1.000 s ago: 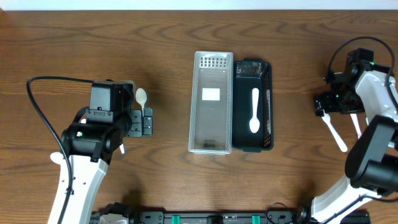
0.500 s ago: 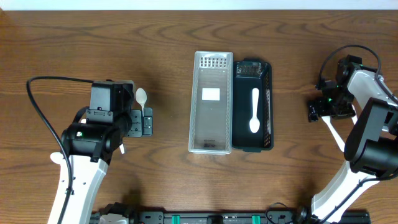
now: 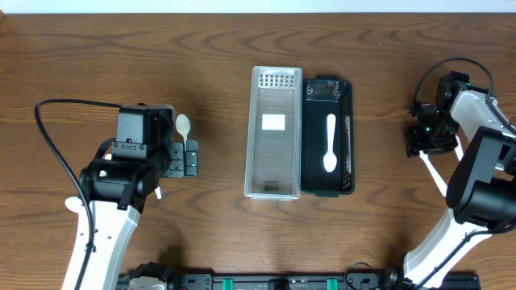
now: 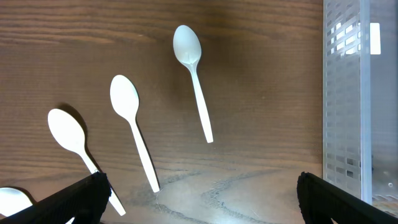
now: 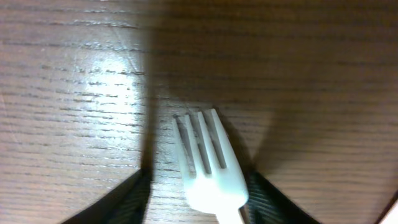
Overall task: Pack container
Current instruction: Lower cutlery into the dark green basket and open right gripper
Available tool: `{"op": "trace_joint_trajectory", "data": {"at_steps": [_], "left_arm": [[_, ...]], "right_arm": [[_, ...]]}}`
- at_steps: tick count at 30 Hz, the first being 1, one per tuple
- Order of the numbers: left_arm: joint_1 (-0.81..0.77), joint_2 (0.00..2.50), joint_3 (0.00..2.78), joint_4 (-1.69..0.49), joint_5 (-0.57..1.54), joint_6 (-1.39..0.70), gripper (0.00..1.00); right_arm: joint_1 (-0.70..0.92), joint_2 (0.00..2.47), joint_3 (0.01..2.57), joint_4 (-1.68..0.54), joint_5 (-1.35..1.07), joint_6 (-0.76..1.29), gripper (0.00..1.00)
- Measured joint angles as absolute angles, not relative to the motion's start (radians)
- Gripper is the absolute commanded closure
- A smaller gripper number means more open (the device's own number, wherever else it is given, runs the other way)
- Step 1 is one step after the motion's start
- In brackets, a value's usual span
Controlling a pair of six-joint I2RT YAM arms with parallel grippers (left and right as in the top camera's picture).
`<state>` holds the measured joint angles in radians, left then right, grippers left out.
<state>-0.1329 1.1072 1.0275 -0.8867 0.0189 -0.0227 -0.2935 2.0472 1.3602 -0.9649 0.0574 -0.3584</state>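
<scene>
Right wrist: fork [image 5: 208, 162] handle cut off (tines visible).

Overhead bright, even, sharp. Right wrist close-up kinda soft; glare on desk [image 5: 115, 93] ahead of jaws, dark shadows flanking fork [image 5: 208, 165]. Left wrist crisp, short spoon [image 4: 126, 101] shadows.

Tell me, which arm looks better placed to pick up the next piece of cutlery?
Right, probably: the right gripper straddles the white plastic fork, while the open left gripper hovers above white plastic spoons, with none between its fingers.
</scene>
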Motion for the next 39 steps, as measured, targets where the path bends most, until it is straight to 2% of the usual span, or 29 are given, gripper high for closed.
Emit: {"op": "trace_joint_trajectory", "data": {"at_steps": [4, 12, 27, 35, 39], "left_arm": [[-0.133, 1.107, 1.028, -0.887, 0.019, -0.023, 0.02], [-0.133, 1.107, 1.028, -0.887, 0.019, -0.023, 0.02], [-0.133, 1.107, 1.028, -0.887, 0.019, -0.023, 0.02], [-0.133, 1.107, 1.028, -0.887, 0.019, -0.023, 0.02], [-0.133, 1.107, 1.028, -0.887, 0.019, -0.023, 0.02]], "right_arm": [[-0.294, 2.047, 1.360, -0.966, 0.059, -0.359, 0.66], [-0.294, 2.047, 1.360, -0.966, 0.060, -0.355, 0.74], [-0.294, 2.048, 1.367, -0.963, 0.059, -0.295, 0.82], [-0.278, 2.041, 1.448, -1.020, 0.054, -0.203, 0.99], [-0.233, 1.957, 1.507, -1.045, 0.051, -0.120, 0.99]]}}
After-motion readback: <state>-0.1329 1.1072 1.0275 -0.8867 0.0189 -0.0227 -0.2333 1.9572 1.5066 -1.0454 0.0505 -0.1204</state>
